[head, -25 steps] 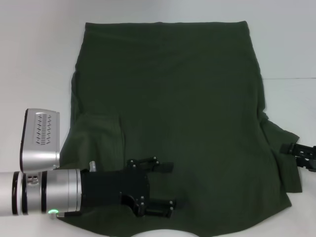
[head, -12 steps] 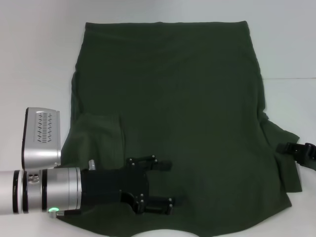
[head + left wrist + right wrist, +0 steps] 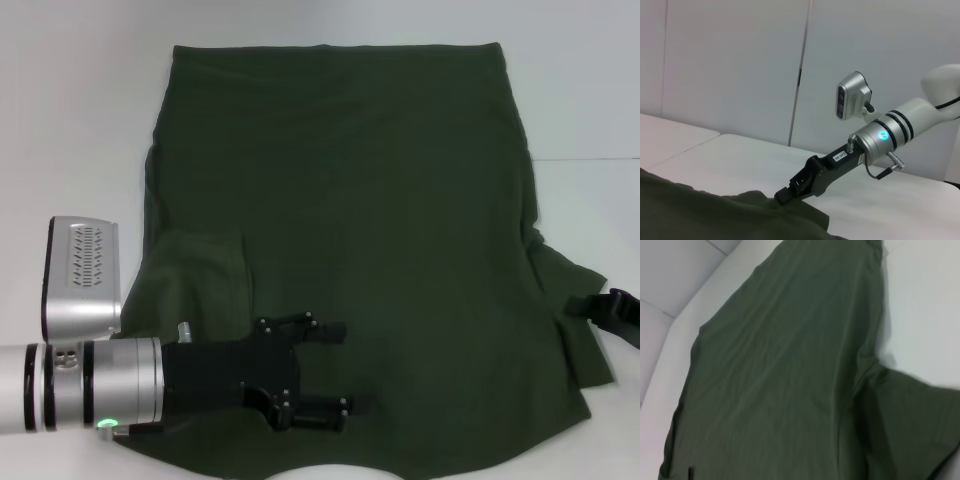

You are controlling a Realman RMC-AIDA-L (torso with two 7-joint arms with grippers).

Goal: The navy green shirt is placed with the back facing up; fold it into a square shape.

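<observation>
- The navy green shirt (image 3: 340, 240) lies flat, plain side up, across a white table (image 3: 70, 120); long axis runs away from the robot, hem at the far edge, collar end nearest the robot.
- L sleeve is already turned in over the body near the robot's left; R sleeve (image 3: 575, 320) is out flat, past the shirt's right edge.
- Key relation: the right gripper (image 3: 610, 312) sits at the outer edge of that R sleeve, touching the cloth; shirt body lies inboard of it, toward centre. Judgement: the coming move carries the sleeve inward, across the long axis.
- Right jaws: nearly shut, closing on the sleeve cloth; the left wrist view shows the gripper (image 3: 792, 192) nose-down at the fabric edge.
- The left gripper (image 3: 315, 375) hovers low over the near-left part of the shirt, jaws spread wide, holding nothing; it is the farther arm from the R sleeve.
- Surface: smooth white tabletop, seam visible at right; cloth has light wrinkles.
- Room: pale wall panels behind the table in the left wrist view; bare tabletop on both sides of the shirt.
</observation>
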